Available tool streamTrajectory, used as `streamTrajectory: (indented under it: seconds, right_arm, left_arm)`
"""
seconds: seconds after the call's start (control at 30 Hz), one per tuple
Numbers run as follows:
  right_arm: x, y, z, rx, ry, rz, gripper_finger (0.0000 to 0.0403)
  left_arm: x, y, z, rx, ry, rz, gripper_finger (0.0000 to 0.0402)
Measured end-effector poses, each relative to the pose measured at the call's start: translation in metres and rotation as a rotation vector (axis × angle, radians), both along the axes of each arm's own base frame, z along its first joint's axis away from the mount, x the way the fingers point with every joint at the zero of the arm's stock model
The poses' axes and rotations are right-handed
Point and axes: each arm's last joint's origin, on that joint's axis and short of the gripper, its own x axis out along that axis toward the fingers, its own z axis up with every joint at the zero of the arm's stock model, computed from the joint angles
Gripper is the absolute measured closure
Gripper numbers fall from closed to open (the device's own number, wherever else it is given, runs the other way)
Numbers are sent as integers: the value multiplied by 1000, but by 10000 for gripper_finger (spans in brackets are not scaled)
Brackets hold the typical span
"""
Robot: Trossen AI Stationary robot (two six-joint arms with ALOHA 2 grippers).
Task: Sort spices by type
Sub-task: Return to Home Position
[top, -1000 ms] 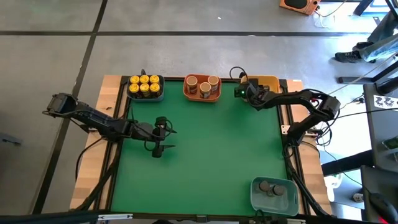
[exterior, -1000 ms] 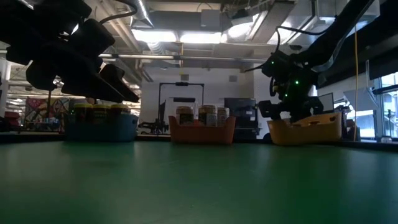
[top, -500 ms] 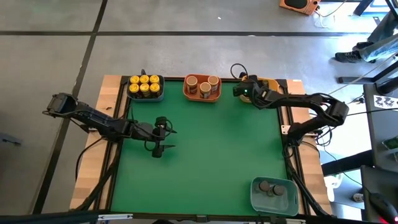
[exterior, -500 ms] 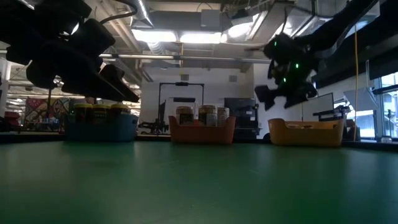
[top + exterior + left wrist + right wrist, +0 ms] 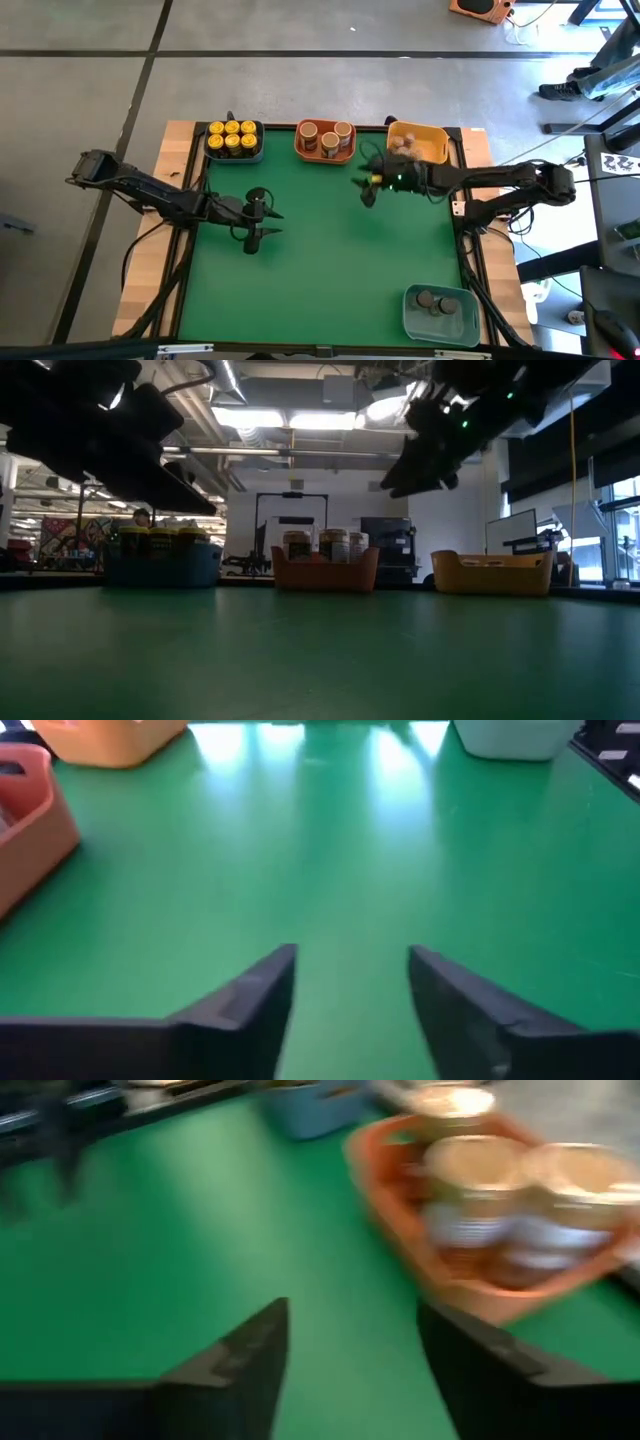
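Green matte counter (image 5: 320, 280) carries rectangular plastic bins: yellow-lidded jars (image 5: 232, 138) in the blue bin (image 5: 234, 158), wider tan-lidded jars (image 5: 326, 138) in the orange bin (image 5: 325, 158), tiny grey-topped jars (image 5: 436, 300) in the pale bin (image 5: 440, 326). Left hand (image 5: 271, 224) and right hand (image 5: 362, 191) hover above it, fingers spread, empty.

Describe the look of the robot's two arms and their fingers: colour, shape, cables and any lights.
The left arm and right arm are dark, slim and jointed. The left gripper and right gripper each carry two flat, black, wedge-shaped fingers. A small green light glows behind the right gripper. Thin black cables loop beside the left gripper.
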Motion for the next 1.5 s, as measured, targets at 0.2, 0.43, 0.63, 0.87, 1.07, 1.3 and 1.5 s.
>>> streamTrajectory:
  seconds: [0.2, 0.43, 0.63, 0.87, 1.07, 1.3, 1.5]
  right_arm:
    - [7, 43, 1, 48, -7, 361, 303]
    - [7, 73, 5, 73, -63, 574, 397]
    - [-13, 77, -3, 76, -143, 521, 372]
    - [-56, 74, -15, 69, -243, 406, 370]
    - [-90, 71, -29, 76, -318, 398, 370]
    - [-123, 68, -42, 42, -448, 364, 370]
    - [-141, 65, -56, 3, -494, 330, 370]
  left_arm:
    - [-17, 7, 15, 42, -41, 3, 354]
    - [-49, 16, 10, 35, -169, 27, 380]
    - [-67, 20, 3, 17, -207, 45, 382]
    - [-79, 23, 7, 32, -244, 62, 400]
    - [-84, 23, 10, 38, -276, 62, 396]
    - [-86, 23, 11, 27, -288, 66, 394]
    - [-87, 24, 12, 21, -297, 68, 394]
